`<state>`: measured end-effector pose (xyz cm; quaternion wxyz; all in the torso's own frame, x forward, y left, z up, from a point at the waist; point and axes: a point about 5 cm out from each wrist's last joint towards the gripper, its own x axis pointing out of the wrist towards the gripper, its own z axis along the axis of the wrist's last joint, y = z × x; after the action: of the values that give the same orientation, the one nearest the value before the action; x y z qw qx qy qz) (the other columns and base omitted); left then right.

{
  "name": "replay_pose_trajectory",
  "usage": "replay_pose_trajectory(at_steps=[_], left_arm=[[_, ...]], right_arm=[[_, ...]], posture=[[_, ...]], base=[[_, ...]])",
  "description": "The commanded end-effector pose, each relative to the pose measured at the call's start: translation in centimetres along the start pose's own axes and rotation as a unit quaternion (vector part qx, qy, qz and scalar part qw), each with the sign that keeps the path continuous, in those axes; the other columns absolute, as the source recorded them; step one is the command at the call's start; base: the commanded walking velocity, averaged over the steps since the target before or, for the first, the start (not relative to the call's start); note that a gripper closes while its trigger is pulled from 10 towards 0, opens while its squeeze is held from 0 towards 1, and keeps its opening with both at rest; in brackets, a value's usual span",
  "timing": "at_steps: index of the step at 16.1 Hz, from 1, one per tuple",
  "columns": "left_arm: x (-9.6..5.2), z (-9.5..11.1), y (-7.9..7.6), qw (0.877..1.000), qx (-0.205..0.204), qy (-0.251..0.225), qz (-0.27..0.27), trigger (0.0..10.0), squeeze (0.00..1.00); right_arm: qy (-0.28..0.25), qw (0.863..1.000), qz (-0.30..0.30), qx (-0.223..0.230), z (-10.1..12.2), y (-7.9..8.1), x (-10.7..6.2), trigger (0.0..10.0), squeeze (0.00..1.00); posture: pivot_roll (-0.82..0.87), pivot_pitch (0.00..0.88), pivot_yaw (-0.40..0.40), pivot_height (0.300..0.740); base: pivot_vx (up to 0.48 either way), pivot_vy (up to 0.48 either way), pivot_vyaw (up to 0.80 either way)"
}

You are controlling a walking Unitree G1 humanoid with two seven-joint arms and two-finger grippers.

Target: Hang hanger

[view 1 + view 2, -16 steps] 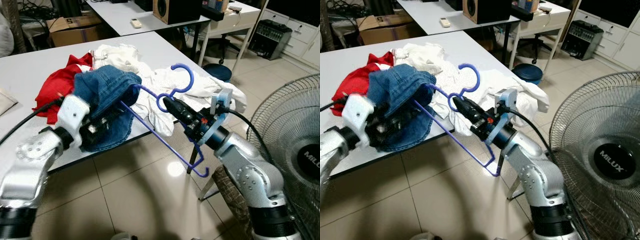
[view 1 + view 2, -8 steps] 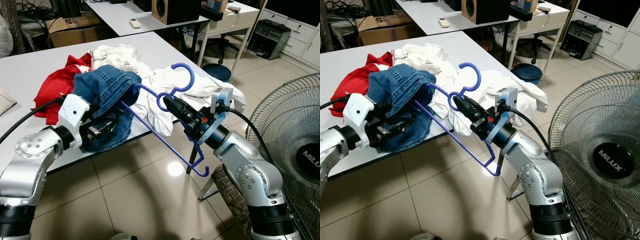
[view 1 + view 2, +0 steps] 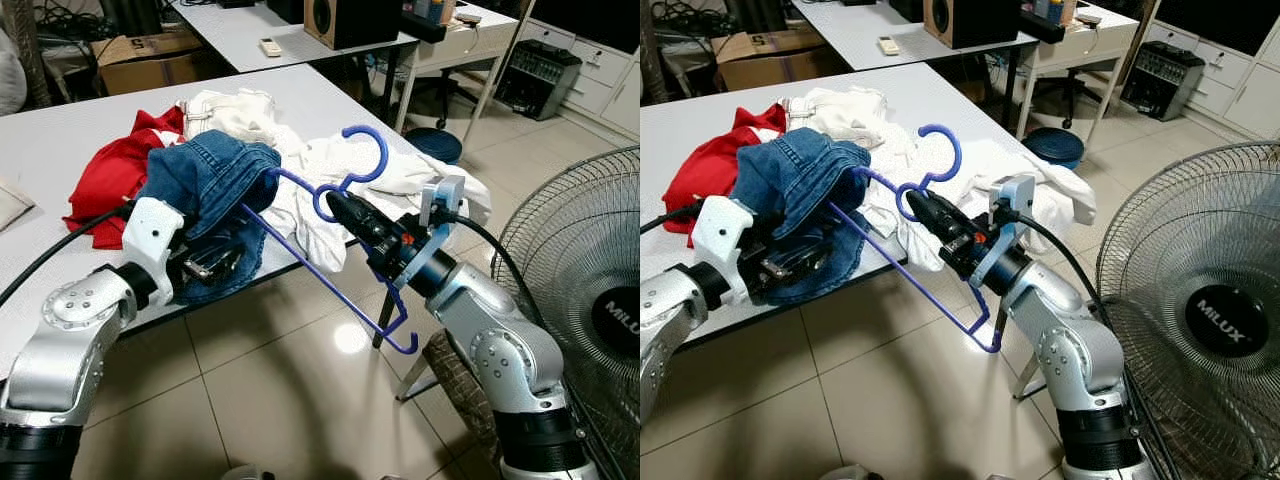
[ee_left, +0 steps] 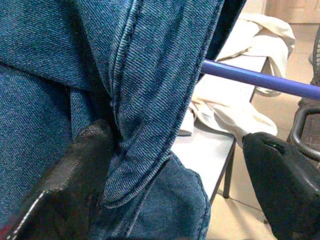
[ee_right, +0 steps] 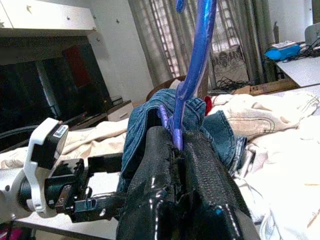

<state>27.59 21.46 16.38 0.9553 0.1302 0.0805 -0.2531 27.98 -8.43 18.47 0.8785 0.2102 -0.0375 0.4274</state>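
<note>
A blue plastic hanger (image 3: pixel 300 255) sticks out past the table's front edge, one end tucked into a blue denim garment (image 3: pixel 215 165) lying on the white table (image 3: pixel 40 150). My right gripper (image 3: pixel 335 200) is shut on the hanger's neck just below the hook (image 3: pixel 375 150); the right wrist view has the hanger (image 5: pixel 197 50) rising from between the closed fingers (image 5: pixel 150 170). My left gripper (image 3: pixel 205 262) is at the denim's hanging edge and stands open. In the left wrist view a denim fold (image 4: pixel 145 100) lies against one finger (image 4: pixel 75 175), with the hanger's bar (image 4: pixel 260 80) beyond.
A red garment (image 3: pixel 110 175) and white clothes (image 3: pixel 320 165) lie heaped on the table behind the denim. A large standing fan (image 3: pixel 590 290) is close on my right. A blue stool (image 3: pixel 435 143), a second table with a speaker (image 3: pixel 345 20) and a cardboard box (image 3: pixel 150 55) stand farther back.
My left arm has shifted slightly, its gripper moving a little lower along the denim's hanging edge. The right gripper and the hanger have barely moved.
</note>
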Motion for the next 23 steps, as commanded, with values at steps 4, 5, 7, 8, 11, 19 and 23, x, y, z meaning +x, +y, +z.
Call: replay_pose_trajectory(at_steps=[4, 5, 7, 8, 11, 19, 23], left_arm=[[0.3, -2.0, 1.1, 0.994, -0.048, 0.047, 0.081, 10.0, 1.0], [0.4, -2.0, 0.9, 0.993, -0.063, 0.038, 0.096, 10.0, 1.0], [0.4, -2.2, 0.6, 0.991, -0.083, 0.03, 0.102, 10.0, 0.42], [0.4, -2.4, 0.5, 0.987, -0.117, 0.023, 0.111, 10.0, 0.0], [0.8, -2.2, 0.1, 0.985, -0.134, 0.012, 0.104, 10.0, 0.0], [-0.7, 1.1, 0.0, 0.995, 0.082, 0.028, -0.049, 10.0, 1.0], [-2.0, 2.3, 0.4, 0.994, 0.068, 0.016, -0.083, 10.0, 1.0]], right_arm=[[-0.064, 0.998, -0.012, -0.014, 2.4, -0.2, -0.1, 10.0, 0.0], [-0.069, 0.997, -0.016, -0.008, 2.6, -0.3, -0.2, 10.0, 0.0], [-0.068, 0.997, -0.019, -0.006, 2.5, -0.3, -0.3, 10.0, 0.0], [-0.069, 0.997, -0.022, -0.006, 2.6, -0.4, -0.3, 10.0, 0.0], [-0.079, 0.996, -0.036, 0.0, 2.8, -0.6, -0.3, 10.0, 0.0], [-0.068, 0.996, -0.057, -0.007, 2.5, -1.1, -0.4, 10.0, 0.0], [-0.07, 0.996, -0.063, -0.007, 2.7, -1.4, -0.9, 10.0, 0.0]], posture=[[-0.04, 0.0, -0.008, 0.74], [-0.04, 0.0, -0.014, 0.74], [-0.05, 0.0, -0.015, 0.74], [-0.05, 0.0, -0.006, 0.74], [-0.05, 0.0, 0.0, 0.74], [-0.04, 0.004, -0.001, 0.74], [-0.04, 0.021, -0.019, 0.74]], base=[[0.0, 0.0, 0.0], [0.0, 0.0, 0.0], [0.0, 0.0, 0.0], [0.0, 0.0, 0.0], [0.0, 0.0, 0.0], [0.0, 0.0, 0.0], [0.0, 0.0, 0.0]])
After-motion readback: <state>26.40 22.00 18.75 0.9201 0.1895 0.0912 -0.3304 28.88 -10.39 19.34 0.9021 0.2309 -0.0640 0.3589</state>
